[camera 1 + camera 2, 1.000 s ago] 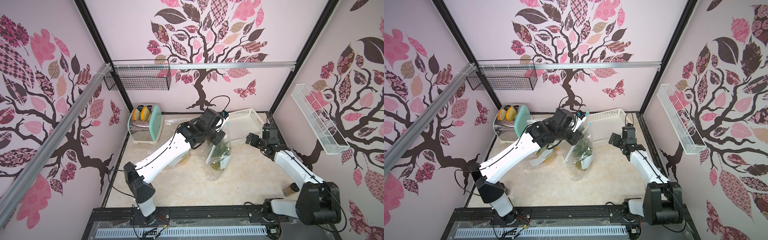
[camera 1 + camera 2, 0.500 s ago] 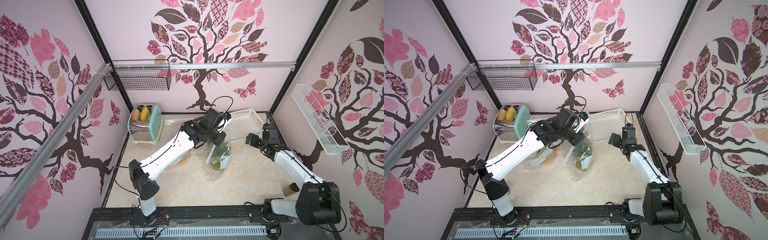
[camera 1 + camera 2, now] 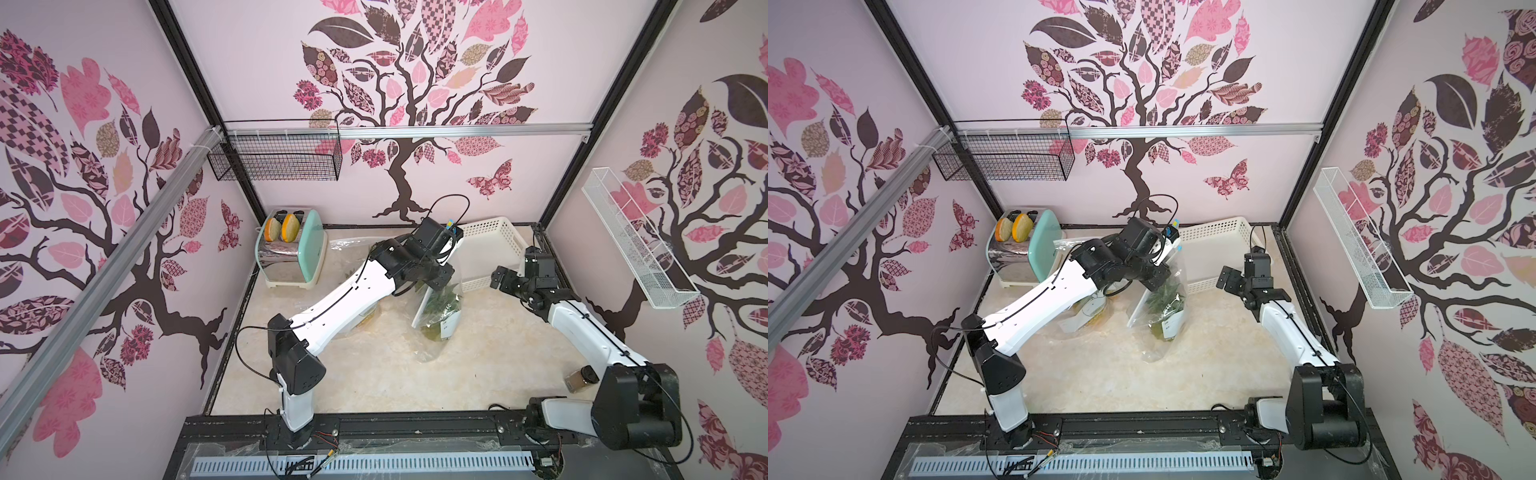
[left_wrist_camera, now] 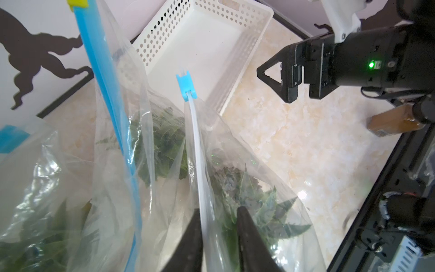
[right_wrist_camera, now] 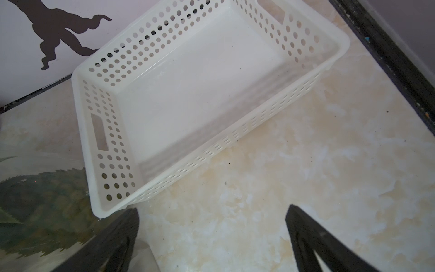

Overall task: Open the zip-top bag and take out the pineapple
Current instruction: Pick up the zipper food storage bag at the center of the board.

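- left gripper (image 4: 219, 209) narrowed astride bag (image 4: 235, 150) zip edge; grip unclear
- right gripper (image 5: 213, 209) gaping; bare floor (image 5: 282, 164) beneath, basket (image 5: 84, 131) ahead
- pineapple (image 4: 247, 188) lengthwise, crown toward left gripper

Both top views: bright, even, diffuse light. Only faint, soft shadows lie under the arms on the tabletop (image 3: 374, 374). Wide-angle stretch at the corners; focus sharp throughout.

Left wrist view: white basket (image 4: 155, 42) nearly blown out. Glare streaks on the zip-top bag (image 4: 235, 164) film, one small hot spot on the tabletop.

Right wrist view: right gripper (image 5: 213, 208) a near-black, soft-edged silhouette.
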Tool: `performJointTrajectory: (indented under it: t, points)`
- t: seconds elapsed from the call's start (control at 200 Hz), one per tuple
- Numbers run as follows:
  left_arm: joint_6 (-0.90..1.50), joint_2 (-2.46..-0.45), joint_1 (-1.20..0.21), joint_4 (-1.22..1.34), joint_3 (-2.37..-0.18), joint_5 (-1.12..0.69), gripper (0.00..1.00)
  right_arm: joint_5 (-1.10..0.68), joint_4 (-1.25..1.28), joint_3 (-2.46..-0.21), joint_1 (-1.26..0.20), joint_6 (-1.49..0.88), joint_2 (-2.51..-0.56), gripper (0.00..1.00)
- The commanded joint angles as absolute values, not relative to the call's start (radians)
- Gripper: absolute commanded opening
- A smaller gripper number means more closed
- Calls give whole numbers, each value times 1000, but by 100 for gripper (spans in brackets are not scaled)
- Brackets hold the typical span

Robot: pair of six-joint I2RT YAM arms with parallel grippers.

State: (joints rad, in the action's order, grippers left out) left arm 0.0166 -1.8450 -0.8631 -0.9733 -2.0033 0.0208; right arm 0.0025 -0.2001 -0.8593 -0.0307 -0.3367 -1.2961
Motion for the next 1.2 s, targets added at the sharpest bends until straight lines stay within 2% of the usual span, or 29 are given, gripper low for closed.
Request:
performJointTrajectory:
  t: [0.0,0.28,0.83,1.105,1.19]
  points:
    - [8,-1865,-867,-989,-2037,13,1,-6,-216,-901,-35,-330,-1302,99]
    - [-147,-1842,-868,-1030,-2054,-12,0,-97,-169,-880,-43,-313,-1258,99]
    - [-458,-1728,-867,-1090,-2083,-3,0,-75,-153,-846,-143,-254,-1096,99]
    - [-548,-1721,-827,-1102,-2131,-61,0,-198,-75,-746,-174,-222,-930,99]
    - [-551,-1708,-793,-1101,-2125,-113,0,-236,-29,-704,-182,-214,-881,96]
